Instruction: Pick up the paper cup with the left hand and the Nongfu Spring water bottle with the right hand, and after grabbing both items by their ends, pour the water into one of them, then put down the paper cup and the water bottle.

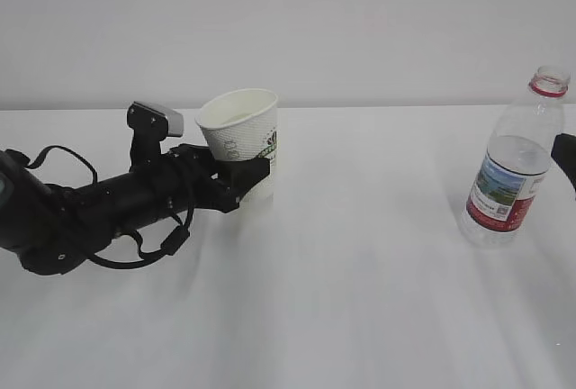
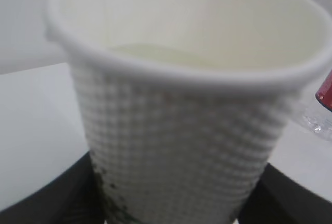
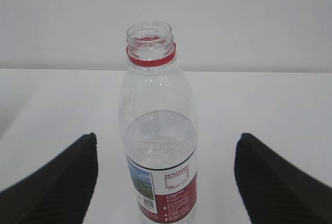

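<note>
Your left hand (image 1: pixel 241 179) has the paper cup (image 1: pixel 243 140) clamped between its jaws, which close on the lower part of the cup's wall from either side. In the left wrist view the cup (image 2: pixel 181 130) fills nearly the whole picture, its rim above the jaws and the two black fingers (image 2: pixel 62 193) pressing in at the bottom corners. The cup leans slightly toward the arm, and a pale pool of water (image 2: pixel 171 57) lies inside it, well above the grip.

Your right hand (image 3: pixel 166 182) holds nothing. Its jaws stand wide apart, and the Nongfu Spring water bottle (image 3: pixel 158 141) stands upright between them with clear space on both sides, touching neither finger. From the exterior view the bottle (image 1: pixel 513 164) rests on the white table (image 1: pixel 342 299), partly filled, capless, far to the right of the cup, with only a sliver of the right hand (image 1: pixel 567 159) showing just beside it at the frame edge.
</note>
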{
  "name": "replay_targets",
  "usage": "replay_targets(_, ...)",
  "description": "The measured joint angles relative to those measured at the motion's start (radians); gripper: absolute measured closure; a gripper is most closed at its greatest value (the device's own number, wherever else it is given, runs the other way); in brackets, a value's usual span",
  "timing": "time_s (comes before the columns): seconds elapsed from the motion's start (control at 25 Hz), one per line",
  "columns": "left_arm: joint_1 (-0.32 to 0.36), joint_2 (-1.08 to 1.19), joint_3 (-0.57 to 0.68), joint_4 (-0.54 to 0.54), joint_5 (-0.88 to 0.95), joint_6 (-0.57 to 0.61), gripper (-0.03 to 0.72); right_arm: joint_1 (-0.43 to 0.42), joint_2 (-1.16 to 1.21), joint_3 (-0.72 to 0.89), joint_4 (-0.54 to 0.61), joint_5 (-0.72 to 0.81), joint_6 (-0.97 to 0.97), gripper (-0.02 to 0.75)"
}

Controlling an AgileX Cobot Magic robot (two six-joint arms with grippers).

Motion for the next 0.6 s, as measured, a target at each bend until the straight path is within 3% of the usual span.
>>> replay_targets(0.28,0.0,-0.051,0.058,-0.046,-0.002,0.089,0.207,0.0,0.0,0.0,0.0,0.002,0.0,0.127)
replay_targets(0.6,0.012,-0.055,0.101,-0.129,-0.002,0.1,0.207,0.0,0.0,0.0,0.0,0.029,0.0,0.128)
